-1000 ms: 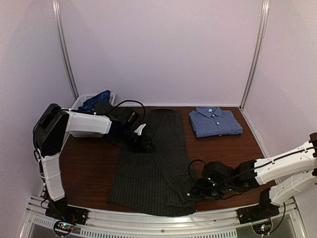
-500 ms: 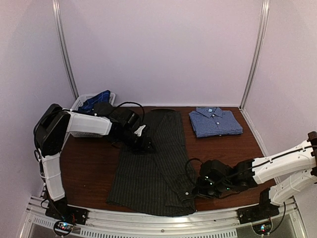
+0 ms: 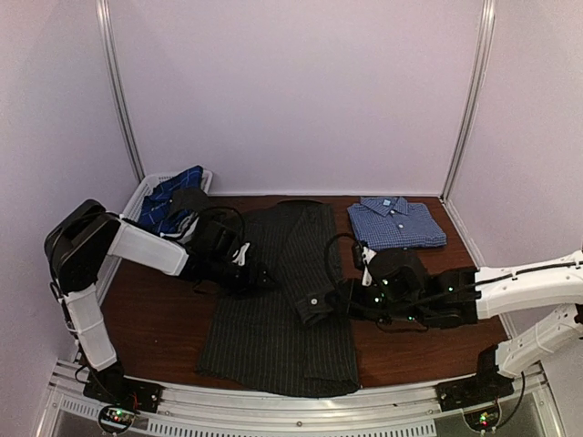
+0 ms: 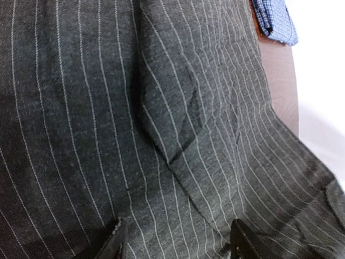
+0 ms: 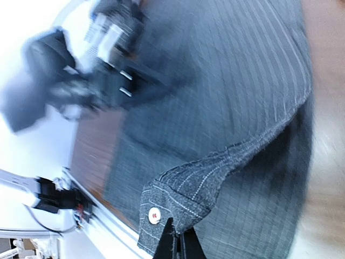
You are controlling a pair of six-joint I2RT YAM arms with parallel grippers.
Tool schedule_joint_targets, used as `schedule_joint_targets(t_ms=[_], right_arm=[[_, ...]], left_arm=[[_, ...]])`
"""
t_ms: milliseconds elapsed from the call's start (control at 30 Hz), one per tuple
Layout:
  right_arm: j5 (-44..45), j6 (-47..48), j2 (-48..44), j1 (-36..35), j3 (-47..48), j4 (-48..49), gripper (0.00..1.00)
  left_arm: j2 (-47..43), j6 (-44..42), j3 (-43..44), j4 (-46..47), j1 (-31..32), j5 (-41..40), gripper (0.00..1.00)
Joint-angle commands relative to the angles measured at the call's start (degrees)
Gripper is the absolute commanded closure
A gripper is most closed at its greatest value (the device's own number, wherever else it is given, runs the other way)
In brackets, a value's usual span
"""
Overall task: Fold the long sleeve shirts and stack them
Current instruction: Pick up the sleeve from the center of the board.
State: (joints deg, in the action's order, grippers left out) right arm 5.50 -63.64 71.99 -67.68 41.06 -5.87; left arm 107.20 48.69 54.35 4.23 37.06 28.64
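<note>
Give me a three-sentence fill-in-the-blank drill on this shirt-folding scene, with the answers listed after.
The right gripper pinches the pinstriped shirt sleeve by its buttoned ____.
The left gripper, down at that shirt, has its jaws ____.
The folded blue check shirt lies at the table's far ____ corner.
Answers: cuff; open; right.

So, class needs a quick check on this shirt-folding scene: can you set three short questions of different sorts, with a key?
1. True or false: the right gripper is shut on the cuff of the pinstriped shirt.
2. Where is the navy plaid shirt? A in the white basket; B on the floor; C hanging on the wall.
3. Fill in: the folded blue check shirt lies to the ____ of the pinstriped shirt.
Key: 1 true; 2 A; 3 right.
</note>
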Motion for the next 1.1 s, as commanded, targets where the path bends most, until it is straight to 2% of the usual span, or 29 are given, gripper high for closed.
schedule_joint_targets(t_ms=[0,133,233,367,500,600,667,767,933,1067], right_arm=[[3.8,10.3,0.2,2.4,9.9,4.9,1.00],[0.1,14.5,3.0,6.2,16.6,5.7,1.00],[-2.6,15.7,4.9,9.1,20.2,5.4,1.00],[-4.4,17.3,6.2,11.6,23.6,5.7,1.00],[-5.3,17.4,7.2,12.1,25.1,5.7,1.00],[-5.4,17.4,7.9,12.1,25.8,8.3,1.00],[-7.5,18.0,8.7,12.1,26.8,9.2,1.00],[-9.6,19.3,10.6,12.1,29.8,8.9,1.00],[-12.3,21.7,14.2,12.0,34.8,8.5,1.00],[-15.7,24.5,17.9,12.0,39.9,7.4,1.00]], left_arm=[[-2.9,11.9,-4.9,16.2,-0.3,1.6,0.30],[-4.3,23.4,-10.1,29.3,-0.3,2.8,0.22],[-6.0,21.8,-8.2,23.2,0.2,0.1,0.23],[-8.8,18.4,-9.3,19.2,0.3,-1.9,0.31],[-8.5,20.0,-11.9,23.5,0.4,0.4,0.41],[-8.2,23.4,-14.1,29.9,1.2,2.0,0.49],[-8.3,22.8,-14.0,28.8,2.3,1.5,0.57],[-8.3,20.3,-14.2,26.5,4.5,-0.5,0.63],[-5.7,22.6,-15.2,31.9,7.3,-2.2,0.66],[-4.7,28.1,-16.9,40.0,8.0,-7.5,0.67]])
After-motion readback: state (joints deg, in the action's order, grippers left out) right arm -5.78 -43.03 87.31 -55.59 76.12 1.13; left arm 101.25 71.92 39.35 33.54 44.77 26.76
